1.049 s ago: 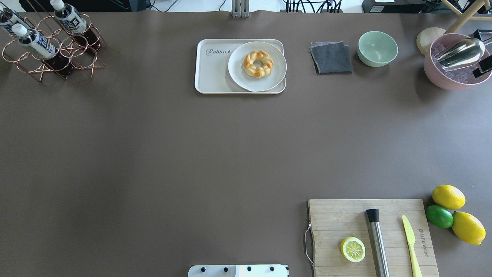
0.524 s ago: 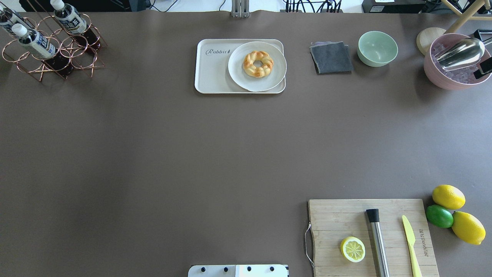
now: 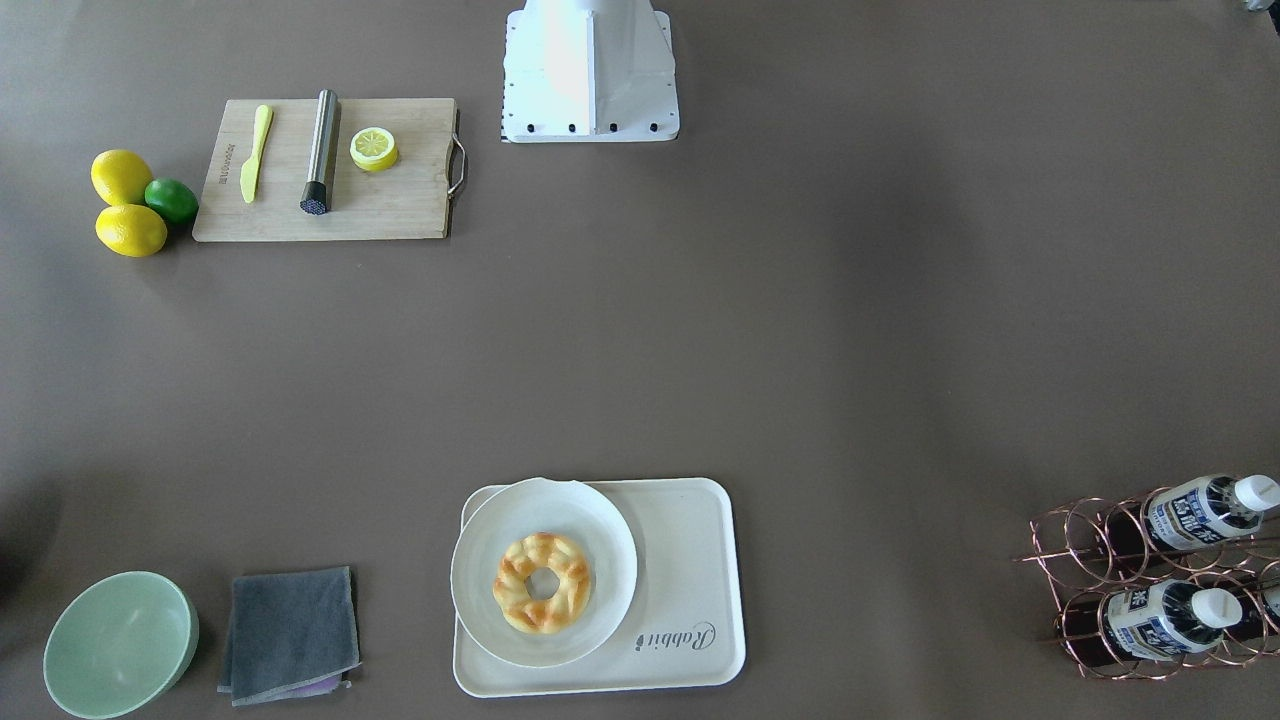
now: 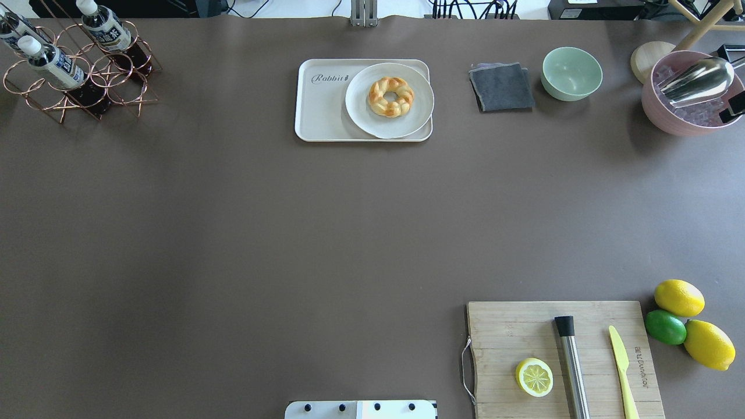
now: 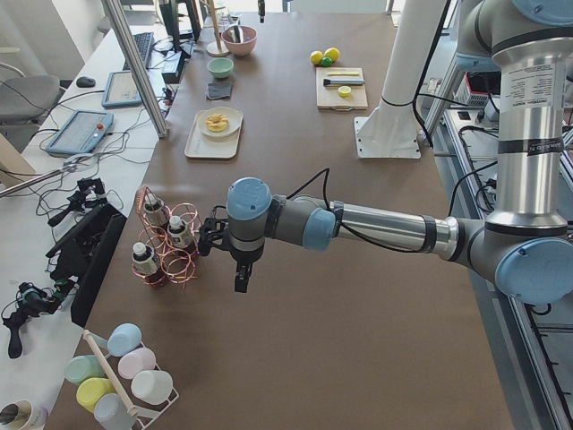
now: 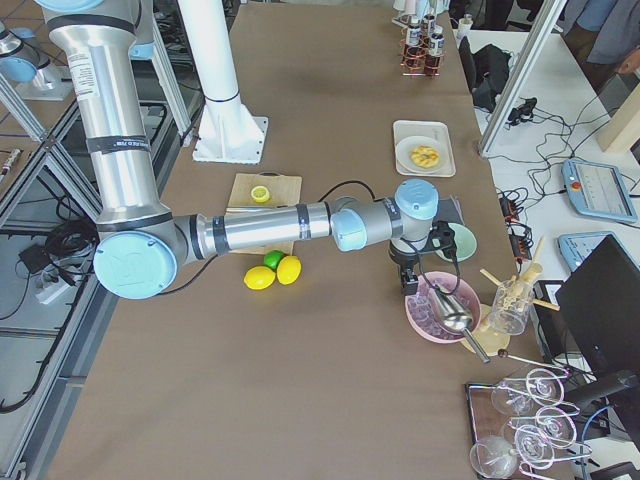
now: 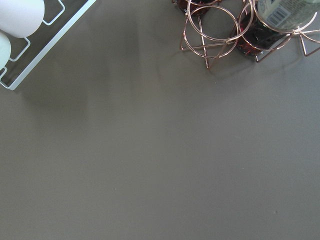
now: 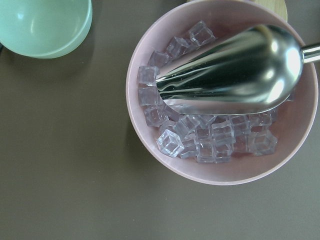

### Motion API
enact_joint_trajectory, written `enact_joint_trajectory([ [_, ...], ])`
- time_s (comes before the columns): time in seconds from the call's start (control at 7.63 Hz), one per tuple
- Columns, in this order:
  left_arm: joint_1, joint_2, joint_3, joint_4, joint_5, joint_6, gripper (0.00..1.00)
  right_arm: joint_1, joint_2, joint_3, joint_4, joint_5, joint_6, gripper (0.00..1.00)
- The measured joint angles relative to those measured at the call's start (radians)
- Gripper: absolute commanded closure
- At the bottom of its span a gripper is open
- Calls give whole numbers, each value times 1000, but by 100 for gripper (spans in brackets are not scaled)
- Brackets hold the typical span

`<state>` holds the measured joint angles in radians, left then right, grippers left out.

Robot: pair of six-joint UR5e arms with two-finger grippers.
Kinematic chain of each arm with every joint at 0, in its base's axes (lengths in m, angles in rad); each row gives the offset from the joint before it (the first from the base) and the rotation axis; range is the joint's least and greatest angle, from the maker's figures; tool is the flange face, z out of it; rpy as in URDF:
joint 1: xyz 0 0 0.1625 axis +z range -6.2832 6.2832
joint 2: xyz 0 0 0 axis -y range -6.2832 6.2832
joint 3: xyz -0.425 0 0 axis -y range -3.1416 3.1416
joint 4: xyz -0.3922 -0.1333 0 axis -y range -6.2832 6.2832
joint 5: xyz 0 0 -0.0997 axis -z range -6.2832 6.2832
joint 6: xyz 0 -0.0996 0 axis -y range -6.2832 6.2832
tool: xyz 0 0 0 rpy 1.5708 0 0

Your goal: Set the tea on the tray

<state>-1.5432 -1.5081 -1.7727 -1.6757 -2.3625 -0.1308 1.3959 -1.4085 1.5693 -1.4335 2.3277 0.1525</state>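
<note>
Almost nothing had changed. In the overhead view the tea (image 4: 105, 27) lay in the rack (image 4: 119, 78) exactly as it had a second earlier, three bottles leaning in the wire rings. None had been lifted or turned. The tray (image 4: 320, 110) sat well apart from the rack along the same table edge, also unmoved. Its plate (image 4: 364, 119) and bread (image 4: 391, 96) filled the half farther from the rack, and the half nearer the rack was bare.

The only shift was at the end of the table farthest from the rack. There a dark sliver, probably part of the right gripper (image 6: 410, 282), already over the pink bowl (image 4: 669, 119) beside its scoop (image 4: 698, 78), had shifted slightly.

The left gripper (image 5: 240, 282) hung just beside the rack, pointing down at bare table. Its wrist camera caught only the rack's edge, parts of two bottles and a corner of the white cup holder. The fingers of both grippers were spread.

For the task, this probably meant the pick had not yet begun. The left arm seemed the one placed to take a bottle. It would need to line up on a bottle in the rack before any carry towards the tray.
</note>
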Motion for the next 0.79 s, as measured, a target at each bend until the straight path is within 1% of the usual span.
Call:
enact_joint_trajectory([
  [0.13,-1,2,-5,-3,0,0,2,0,-1,-4,0,0,-3,0],
  [0.39,-1,33,-51,-5,0,-2,2,0,2,-5,0,6,-7,0],
  [0.66,0,72,-109,-6,1,-9,3,0,-5,25,-1,7,-1,0],
  [0.79,0,79,-119,-5,2,-11,3,-1,-10,47,-6,11,3,0],
])
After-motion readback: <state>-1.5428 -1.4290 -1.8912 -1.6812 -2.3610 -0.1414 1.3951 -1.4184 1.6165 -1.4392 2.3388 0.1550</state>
